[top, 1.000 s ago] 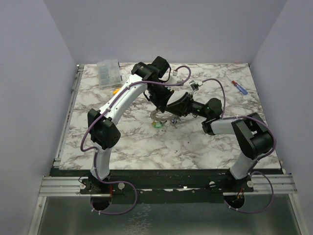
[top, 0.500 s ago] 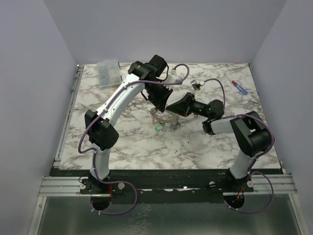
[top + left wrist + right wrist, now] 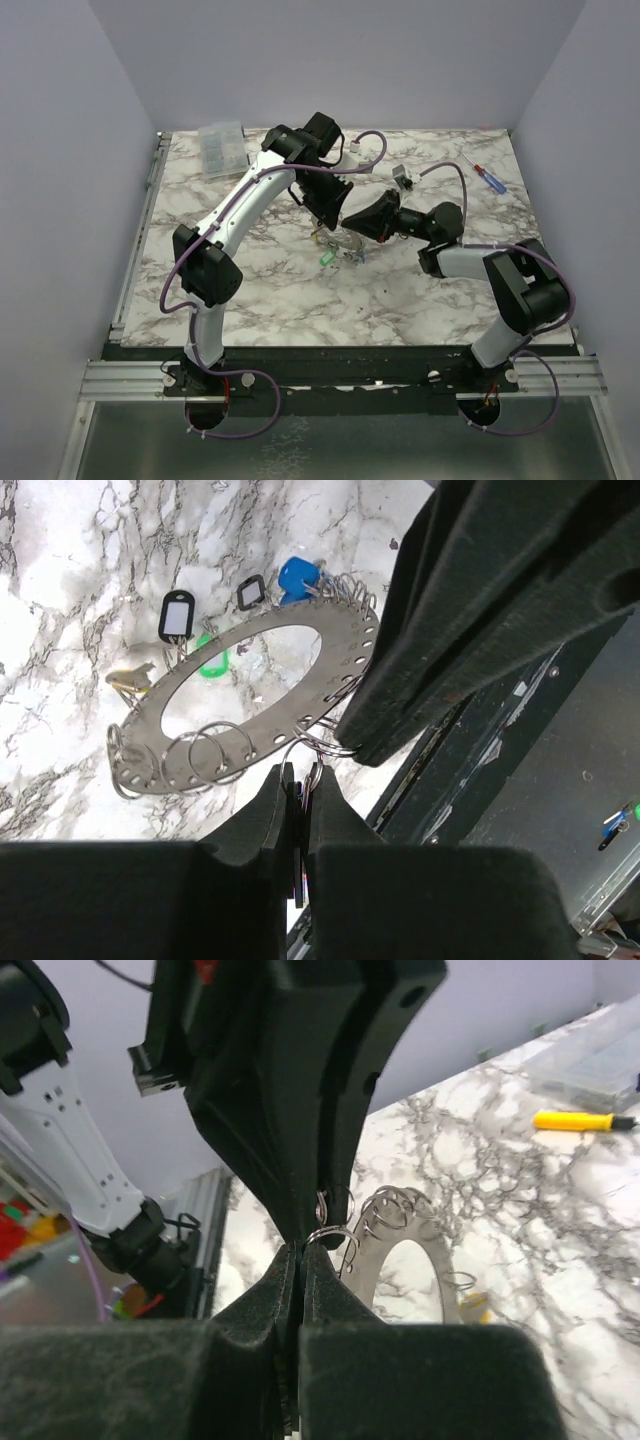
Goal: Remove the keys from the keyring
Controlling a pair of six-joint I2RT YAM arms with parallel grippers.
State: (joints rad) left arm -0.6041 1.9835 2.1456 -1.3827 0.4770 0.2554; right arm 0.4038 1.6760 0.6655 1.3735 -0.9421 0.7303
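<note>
The keyring (image 3: pixel 335 675), a flat grey ring with small wire loops round its rim, hangs above the marble between both grippers; it also shows in the top view (image 3: pixel 340 241). Keys hang from its far side: a blue key (image 3: pixel 297 575), two black tags (image 3: pixel 175 615), a green key (image 3: pixel 212 662) and a yellow one (image 3: pixel 130 678). My left gripper (image 3: pixel 297 780) is shut on a dark key joined to the rim by a wire loop. My right gripper (image 3: pixel 301 1250) is shut on a wire loop at the keyring's rim (image 3: pixel 375 1260), tip to tip with the left gripper (image 3: pixel 333 213).
A yellow-handled screwdriver (image 3: pixel 580 1120) and a clear plastic box (image 3: pixel 222 148) lie at the back left. A red-and-blue screwdriver (image 3: pixel 486 176) lies at the back right. The table's left rail (image 3: pixel 135 255) runs beside the marble.
My left gripper has shifted slightly right. The right arm's elbow has moved right. The ring with its hanging green key has stayed between the grippers.
</note>
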